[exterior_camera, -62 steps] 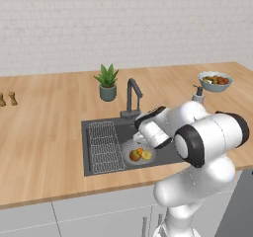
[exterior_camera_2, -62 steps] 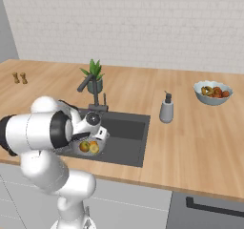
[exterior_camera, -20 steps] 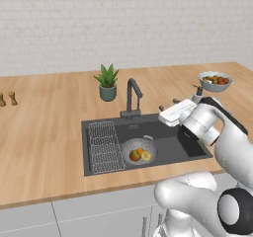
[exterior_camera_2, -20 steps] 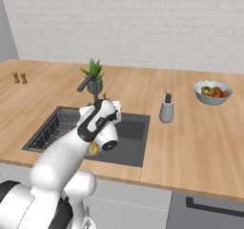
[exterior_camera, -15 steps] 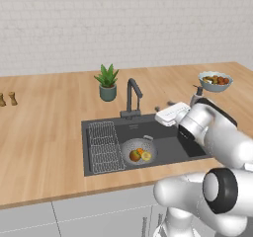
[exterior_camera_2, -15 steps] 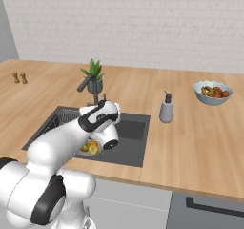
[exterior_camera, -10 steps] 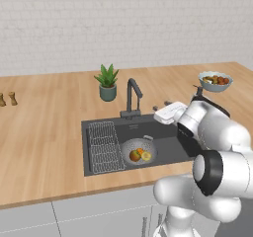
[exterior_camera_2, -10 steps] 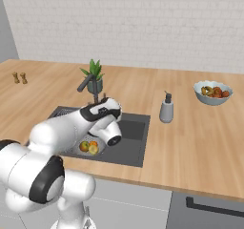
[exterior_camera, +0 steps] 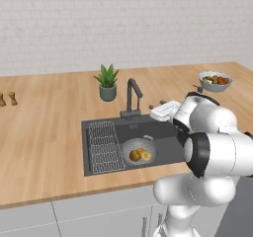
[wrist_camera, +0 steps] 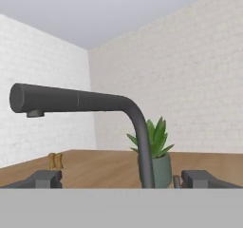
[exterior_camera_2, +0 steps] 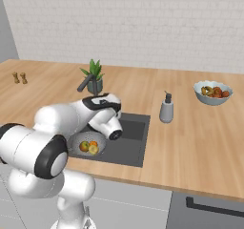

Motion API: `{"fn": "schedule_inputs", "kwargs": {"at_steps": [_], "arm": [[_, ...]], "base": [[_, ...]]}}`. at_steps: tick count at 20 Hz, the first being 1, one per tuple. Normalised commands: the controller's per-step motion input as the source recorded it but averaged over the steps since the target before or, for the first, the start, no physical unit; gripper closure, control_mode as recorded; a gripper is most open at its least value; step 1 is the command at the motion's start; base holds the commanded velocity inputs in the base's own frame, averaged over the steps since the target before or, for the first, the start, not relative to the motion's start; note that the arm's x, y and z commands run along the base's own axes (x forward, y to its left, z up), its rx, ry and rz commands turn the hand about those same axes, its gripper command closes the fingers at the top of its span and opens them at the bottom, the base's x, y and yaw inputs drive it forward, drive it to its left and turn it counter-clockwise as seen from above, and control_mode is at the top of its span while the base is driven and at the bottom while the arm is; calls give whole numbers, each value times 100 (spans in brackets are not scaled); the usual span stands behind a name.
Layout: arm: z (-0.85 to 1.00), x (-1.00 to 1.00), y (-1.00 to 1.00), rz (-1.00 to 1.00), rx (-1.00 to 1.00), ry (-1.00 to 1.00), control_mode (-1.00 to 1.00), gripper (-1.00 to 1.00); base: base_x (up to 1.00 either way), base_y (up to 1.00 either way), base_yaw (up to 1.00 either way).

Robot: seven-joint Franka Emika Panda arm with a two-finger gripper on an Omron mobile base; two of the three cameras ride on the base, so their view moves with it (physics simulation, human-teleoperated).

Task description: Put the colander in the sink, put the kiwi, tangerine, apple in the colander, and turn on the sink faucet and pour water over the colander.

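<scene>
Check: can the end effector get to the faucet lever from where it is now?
Probably yes. The end effector is open and faces the sink faucet head-on, with nothing between them in the hand view. The potted plant stands behind the faucet, not in the path. The lever itself is hard to make out here.

No text, label, brand, number or sign can be read anywhere in these pictures. The surfaces that show are plain and carry no markings.
</scene>
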Motion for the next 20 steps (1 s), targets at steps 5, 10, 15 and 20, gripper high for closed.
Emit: {"fn": "schedule_inputs", "kwargs": {"at_steps": [5, 10, 15, 20], "arm": [[-12, 13, 23, 0, 0, -1, -100, -100], [-16, 20, 6, 0, 0, 0, -100, -100], [-21, 16, 0, 0, 0, 0, -100, -100], [-12, 19, -1, 0, 0, 0, -100, -100]], "base": [[0, 0, 0], [0, 0, 0], [0, 0, 0], [0, 0, 0]]}}
